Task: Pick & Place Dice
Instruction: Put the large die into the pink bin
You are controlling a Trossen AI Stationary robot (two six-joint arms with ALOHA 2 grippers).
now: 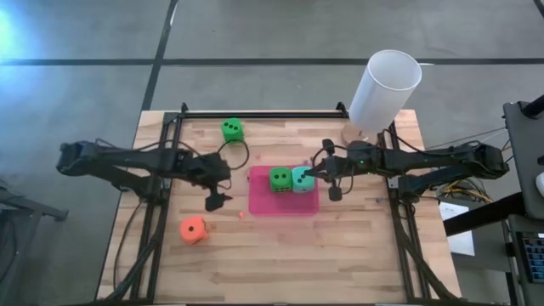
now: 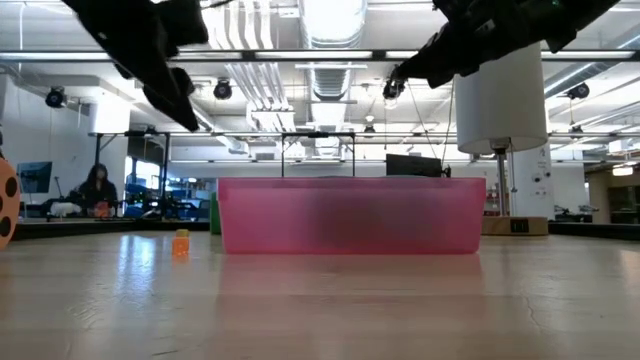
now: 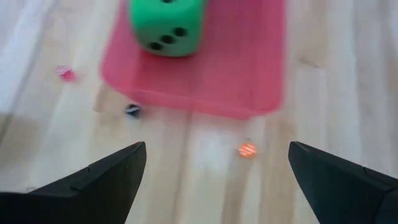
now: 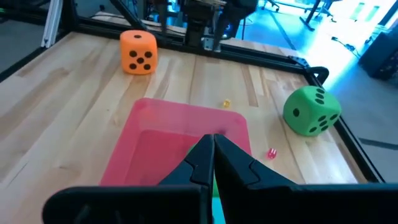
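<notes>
Two dice, green (image 1: 280,178) and teal (image 1: 303,178), already side by side in pink bin (image 1: 263,204), frame centre. Orange die (image 1: 193,229) lower left and second green die (image 1: 232,129) upper centre-left on counter (image 1: 340,255), presumably awaiting pickup. Left gripper (image 1: 217,189) jaws wide, empty, beside bin; right gripper (image 1: 327,180) jaws shut, empty, by teal die.

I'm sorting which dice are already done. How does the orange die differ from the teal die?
The orange die sits on the bare wooden table, out by the left arm's side; the teal die rests in the pink bin. The orange die stands alone; the teal die sits right beside a green die, and the shut right gripper is next to it. Both are small pipped cubes.
</notes>
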